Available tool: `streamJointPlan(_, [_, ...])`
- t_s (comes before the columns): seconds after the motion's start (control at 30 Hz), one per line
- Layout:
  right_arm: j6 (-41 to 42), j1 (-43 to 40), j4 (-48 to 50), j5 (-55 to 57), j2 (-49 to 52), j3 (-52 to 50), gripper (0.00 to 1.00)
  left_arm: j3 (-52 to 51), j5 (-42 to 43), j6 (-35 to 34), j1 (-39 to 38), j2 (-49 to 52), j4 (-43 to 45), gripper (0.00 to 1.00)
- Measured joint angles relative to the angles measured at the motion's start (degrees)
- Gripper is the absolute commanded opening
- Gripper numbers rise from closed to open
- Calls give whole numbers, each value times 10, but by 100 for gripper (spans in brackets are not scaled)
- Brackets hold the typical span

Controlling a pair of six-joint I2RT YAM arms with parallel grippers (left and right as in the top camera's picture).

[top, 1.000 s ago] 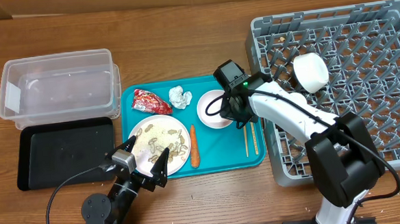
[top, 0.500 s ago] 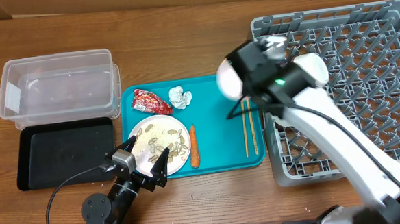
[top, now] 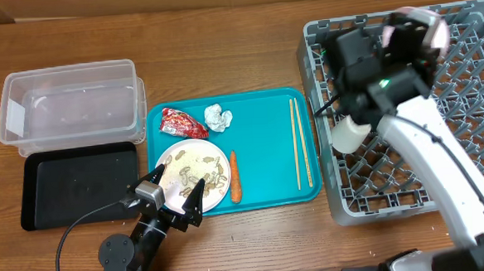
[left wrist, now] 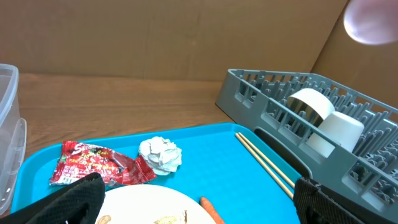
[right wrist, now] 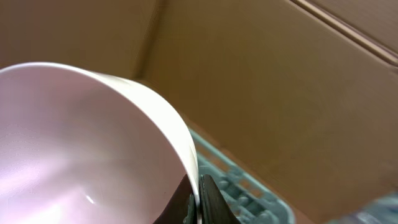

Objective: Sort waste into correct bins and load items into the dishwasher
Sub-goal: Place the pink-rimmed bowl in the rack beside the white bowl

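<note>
We hold the round white bowl (right wrist: 81, 155) by its rim, hollow turned toward the wrist camera. Our right gripper (right wrist: 200, 200) is pinched tight on the thin wall. The bowl hangs over the far edge of the square grey pegged plastic rack (top: 472, 98), with bare pegs to its right. Our left gripper (top: 172, 199) gapes wide and empty at the near rim of the round white plate (top: 191, 143).

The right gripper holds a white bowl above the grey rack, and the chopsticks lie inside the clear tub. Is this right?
Not quite. The overhead view shows the chopsticks lying on the teal tray, not inside the clear tub. The rest holds: the right gripper holds a white bowl above the grey rack.
</note>
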Motion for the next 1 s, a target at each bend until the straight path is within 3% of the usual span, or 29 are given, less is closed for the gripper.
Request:
streamJointPlan(0.3, [-52, -148, 67, -40, 81, -4, 4, 0, 0, 0, 0, 0, 0, 100])
streamJointPlan(0.47, [-93, -163, 119, -58, 127, -4, 4, 0, 0, 0, 0, 0, 0, 100])
streamJointPlan(0.77, [-132, -163, 127, -53, 223, -4, 4, 0, 0, 0, 0, 0, 0, 100])
streamJointPlan(1.0, [-136, -152, 121, -38, 228, -4, 4, 0, 0, 0, 0, 0, 0, 100])
